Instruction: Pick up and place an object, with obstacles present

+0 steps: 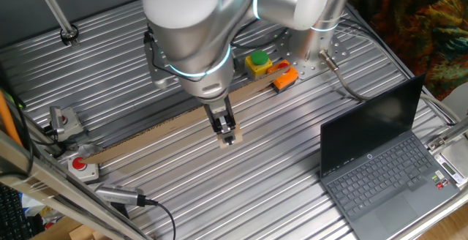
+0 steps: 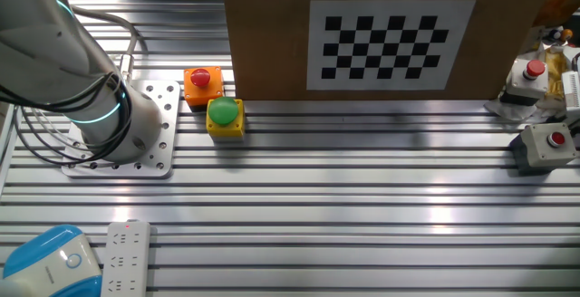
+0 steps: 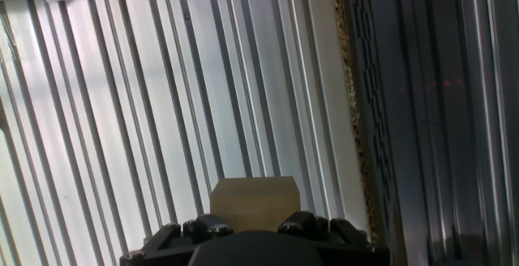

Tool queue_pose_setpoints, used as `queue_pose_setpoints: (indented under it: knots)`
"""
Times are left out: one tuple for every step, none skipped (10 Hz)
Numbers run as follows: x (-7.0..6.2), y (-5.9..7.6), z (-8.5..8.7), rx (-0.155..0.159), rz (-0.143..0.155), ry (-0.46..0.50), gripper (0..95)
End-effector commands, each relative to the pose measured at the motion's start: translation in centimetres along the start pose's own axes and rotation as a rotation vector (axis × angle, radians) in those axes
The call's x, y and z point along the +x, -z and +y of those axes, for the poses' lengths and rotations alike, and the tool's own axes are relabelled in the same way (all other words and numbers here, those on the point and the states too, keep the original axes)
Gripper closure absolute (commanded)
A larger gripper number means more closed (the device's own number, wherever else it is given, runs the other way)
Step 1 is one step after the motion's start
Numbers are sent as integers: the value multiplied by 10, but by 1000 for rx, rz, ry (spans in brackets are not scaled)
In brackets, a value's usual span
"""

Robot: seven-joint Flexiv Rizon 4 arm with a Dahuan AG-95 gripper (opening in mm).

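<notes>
The arm's fingers [image 1: 228,132] were clamped on a small tan block [image 1: 229,139] just on the near side of the long cardboard strip [image 1: 157,134] that stood on edge across the ribbed tabletop [image 1: 292,189]. In the hand view the block [image 3: 254,203] sat squarely at the mouth of the fingers [image 3: 253,227], its pale, flat face showing sharp corners and a matte, wood-like finish. The block hung well clear of the tabletop.

The strip [image 3: 350,96] ran close beside the block in the hand view, its raw edge showing a speckled, corrugated core. The other fixed view showed that side of it as a broad upright brown board [image 2: 272,34] carrying a black-and-white checker pattern, with the block outside the picture.

Judged from this, the step in hand was the carry. Doing it well would mean lifting straight up before any sideways travel, so that block and fingers cleared the strip's top edge rather than clipping the thin, easily toppled cardboard. The grip looked centred, which should keep the smooth cube from twisting.

Beyond the strip's far end stood a yellow box [image 1: 257,64] with a green button and an orange piece [image 1: 285,78]. The tabletop itself was bright grooved aluminium, reflective and hard.
</notes>
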State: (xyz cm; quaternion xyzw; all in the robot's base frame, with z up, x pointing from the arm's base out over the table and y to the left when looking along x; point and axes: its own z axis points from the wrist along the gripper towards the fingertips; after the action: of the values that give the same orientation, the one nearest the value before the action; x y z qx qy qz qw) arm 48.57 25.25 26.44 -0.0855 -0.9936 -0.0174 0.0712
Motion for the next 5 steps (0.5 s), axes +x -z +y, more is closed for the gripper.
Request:
queue_pose_setpoints:
  knots:
    - [1, -1, -1, -7, -5, -2, 950]
    - [1, 0, -3, -7, -1, 1, 950]
    - [2, 0, -3, -7, -1, 3, 950]
    - [2, 1, -3, -10, -2, 2, 950]
    - [1, 0, -3, -11, -2, 7, 950]
